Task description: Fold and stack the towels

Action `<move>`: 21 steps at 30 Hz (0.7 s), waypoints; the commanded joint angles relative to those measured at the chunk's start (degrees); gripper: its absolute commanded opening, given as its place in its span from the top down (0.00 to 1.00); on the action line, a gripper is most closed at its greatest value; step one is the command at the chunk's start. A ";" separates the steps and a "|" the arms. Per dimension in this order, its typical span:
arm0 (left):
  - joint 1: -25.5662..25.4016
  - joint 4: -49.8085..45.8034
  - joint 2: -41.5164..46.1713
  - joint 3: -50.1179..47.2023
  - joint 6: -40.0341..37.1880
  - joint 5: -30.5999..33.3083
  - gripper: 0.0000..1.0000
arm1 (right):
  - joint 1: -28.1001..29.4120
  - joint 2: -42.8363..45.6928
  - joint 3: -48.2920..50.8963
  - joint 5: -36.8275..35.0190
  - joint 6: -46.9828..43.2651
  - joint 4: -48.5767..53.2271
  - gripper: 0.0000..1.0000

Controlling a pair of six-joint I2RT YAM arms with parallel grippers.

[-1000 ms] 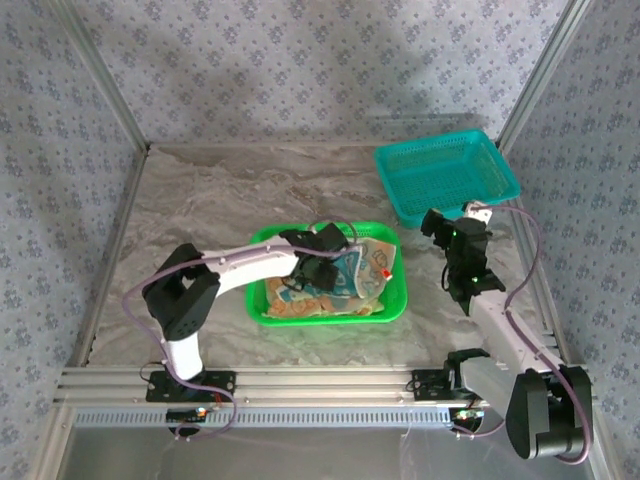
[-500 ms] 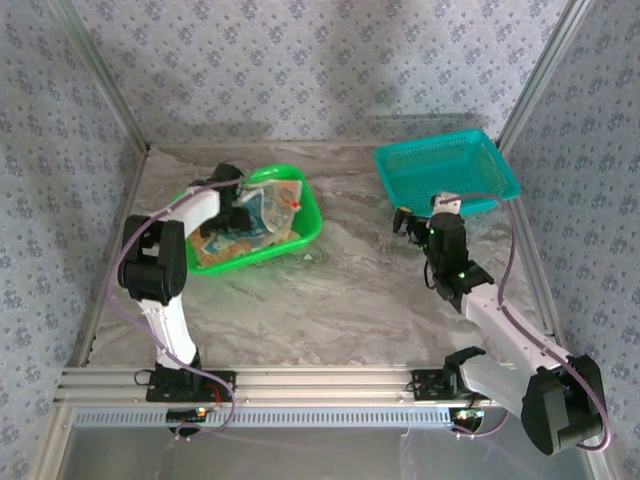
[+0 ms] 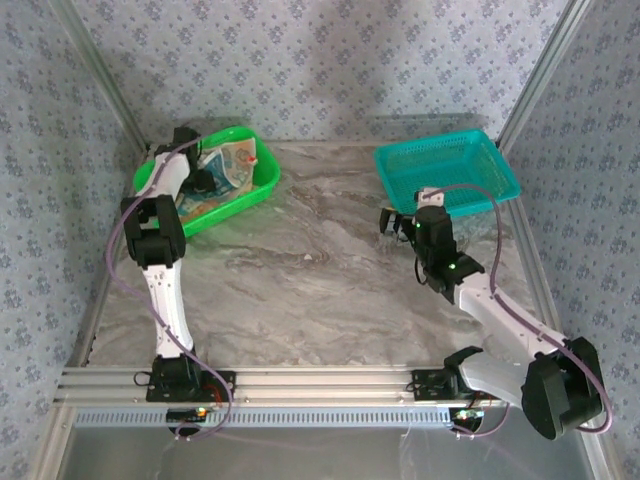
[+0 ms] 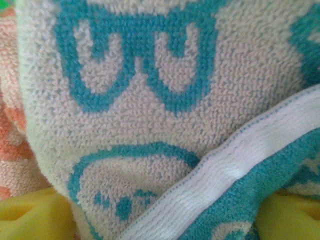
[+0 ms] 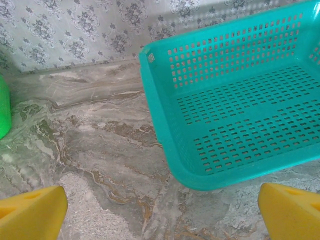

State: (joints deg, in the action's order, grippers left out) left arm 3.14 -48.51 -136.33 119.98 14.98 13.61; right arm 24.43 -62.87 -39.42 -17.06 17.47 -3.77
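Green basket [image 3: 245, 203], far left on the table [image 3: 320, 270], holds the towels [image 3: 232, 165], the left gripper [image 3: 203, 182] spread wide over them. Right gripper [image 5: 162, 210], wide apart and empty, faces the teal basket [image 5: 240, 125].

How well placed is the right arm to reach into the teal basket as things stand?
Probably well placed: the open right gripper faces the teal basket from close by, with only bare table between them, and the basket's open top looks unobstructed.

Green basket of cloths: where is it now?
From above, the green basket sits in the far left corner of the table, across from the teal basket at far right.
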 commanded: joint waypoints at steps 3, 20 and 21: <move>3.82 -10.99 -3.74 7.42 2.15 4.08 0.14 | 0.60 -2.17 -2.43 0.77 -1.22 0.30 0.00; -2.17 -14.33 2.69 19.05 5.23 -5.60 0.16 | 0.96 -6.52 -4.70 2.29 -0.60 -0.78 0.00; -2.72 -14.20 1.66 20.37 5.85 -6.06 0.17 | 1.05 -6.71 -4.79 2.29 -0.52 -0.78 0.00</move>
State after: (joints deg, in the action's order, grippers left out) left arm 2.46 -60.77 -136.11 136.59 18.61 11.07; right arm 24.91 -68.99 -41.89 -15.33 17.06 -4.05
